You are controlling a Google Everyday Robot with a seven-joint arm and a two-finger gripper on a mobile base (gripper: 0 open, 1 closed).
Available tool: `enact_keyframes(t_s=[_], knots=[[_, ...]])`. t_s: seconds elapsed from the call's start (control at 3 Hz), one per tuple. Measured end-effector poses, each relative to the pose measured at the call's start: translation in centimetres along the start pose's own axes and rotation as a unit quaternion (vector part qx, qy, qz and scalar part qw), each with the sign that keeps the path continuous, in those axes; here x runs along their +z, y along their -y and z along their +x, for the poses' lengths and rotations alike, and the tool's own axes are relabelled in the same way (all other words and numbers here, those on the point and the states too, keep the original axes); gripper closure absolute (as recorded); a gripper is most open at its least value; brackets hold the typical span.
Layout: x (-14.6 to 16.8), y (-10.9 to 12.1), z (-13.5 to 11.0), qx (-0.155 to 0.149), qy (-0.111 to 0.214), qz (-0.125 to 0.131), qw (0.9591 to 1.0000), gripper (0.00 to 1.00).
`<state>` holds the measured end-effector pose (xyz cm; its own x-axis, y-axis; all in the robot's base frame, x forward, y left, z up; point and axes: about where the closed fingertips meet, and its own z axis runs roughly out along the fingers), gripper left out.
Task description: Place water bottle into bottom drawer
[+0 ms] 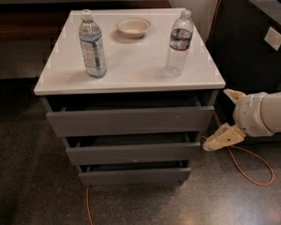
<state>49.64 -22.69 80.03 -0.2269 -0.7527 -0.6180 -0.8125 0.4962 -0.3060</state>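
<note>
Two water bottles stand upright on the white cabinet top [131, 74]: one with a blue label [92, 45] at the left, one clear with a dark label [178, 43] at the right. The bottom drawer [135, 176] is the lowest dark grey front, with a thin dark gap above it. My gripper [217, 120] hangs to the right of the cabinet at middle-drawer height. It is empty, with its two cream fingers [223, 139] spread apart. It touches neither a bottle nor a drawer.
A small beige bowl [133, 27] sits at the back of the top between the bottles. Two larger grey drawers [131, 121] lie above the bottom one. An orange cable [253, 165] loops on the floor at the right. A black cabinet [253, 36] stands at the right.
</note>
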Motion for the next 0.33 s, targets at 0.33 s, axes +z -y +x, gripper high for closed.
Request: enact_keyframes(t_s=[0.33], knots=[[-0.61, 0.0, 0.21, 0.011, 0.005, 0.003, 0.9999, 0.0]])
